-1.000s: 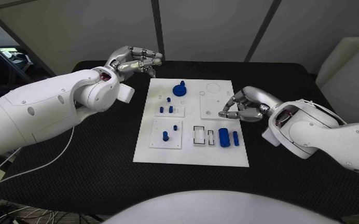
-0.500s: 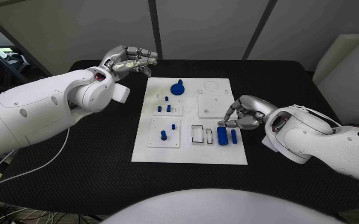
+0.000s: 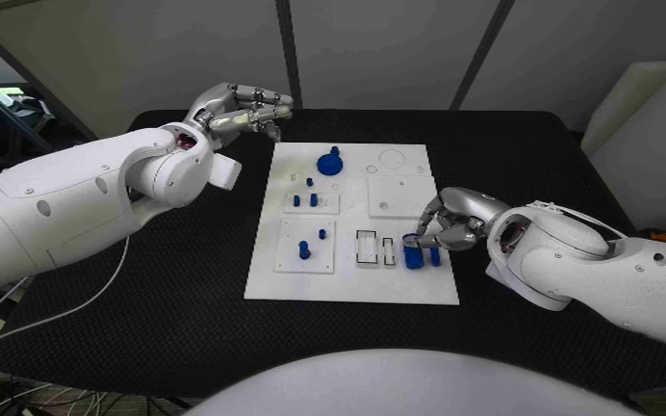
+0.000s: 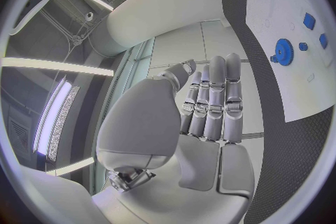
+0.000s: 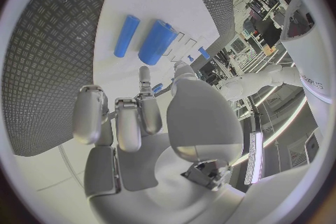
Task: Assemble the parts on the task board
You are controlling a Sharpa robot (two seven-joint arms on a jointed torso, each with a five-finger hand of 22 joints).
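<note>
A robotics lab. Grey partition panels [image 3: 374, 31] enclose a black table [image 3: 166, 291]. Ceiling strip lights [image 4: 59, 117] glow overhead.

I read no complete text on my task board [image 3: 352, 243], its parts or the table [image 3: 166, 310] — only a few dark letters, too small and bent to make out, on a white robot body [image 5: 308, 75] at the rim of my right wrist view.

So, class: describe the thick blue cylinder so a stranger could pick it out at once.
Find the white task board mid-table, then its near right corner by the right hand. Two blue pieces lie there side by side; the thick cylinder is the fatter one, left of the thin rod.
</note>
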